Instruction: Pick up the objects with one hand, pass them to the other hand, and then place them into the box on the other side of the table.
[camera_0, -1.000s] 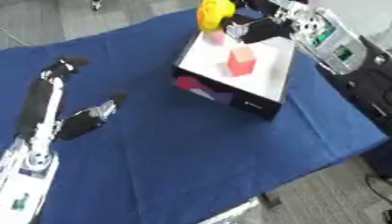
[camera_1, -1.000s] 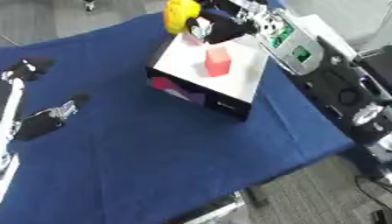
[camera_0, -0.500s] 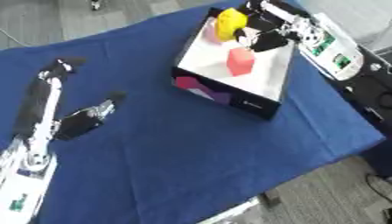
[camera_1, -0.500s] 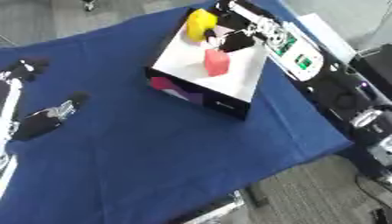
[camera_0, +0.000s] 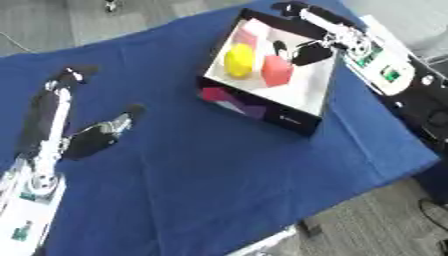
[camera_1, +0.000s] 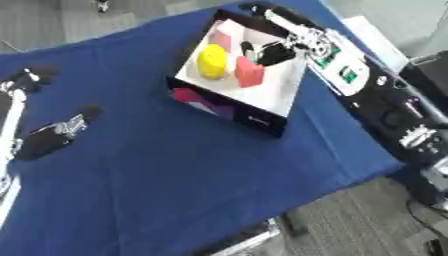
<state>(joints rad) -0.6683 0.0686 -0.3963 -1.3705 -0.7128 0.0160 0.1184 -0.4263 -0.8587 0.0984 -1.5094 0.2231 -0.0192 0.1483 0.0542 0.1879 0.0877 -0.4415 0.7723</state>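
The box (camera_0: 302, 95) is the reference point. It is a shallow open tray with a white floor and black walls; its near outer wall carries a magenta and purple printed pattern. It rests on a blue cloth (camera_0: 219, 165) that covers the table and shows soft creases.

Contents of the box:
- A yellow object (camera_0: 238, 60) with a rounded, smooth form lies on the floor toward the left wall.
- A red block (camera_0: 276, 70) with flat faces and square edges stands just beside the yellow object, on its right.
- A pale pink object (camera_0: 248, 35) sits in the far left corner of the box, behind the yellow one. Its shape cannot be made out.

The right hand (camera_0: 302, 51) is over the far right part of the box, just beyond the red block. Its dark fingers are open; they hold nothing. The arm behind it runs along the far right wall of the box and bears white and green panels.

The left hand (camera_0: 98, 135) hovers over the cloth well to the left of the box, released, with fingers relaxed and nothing in it.
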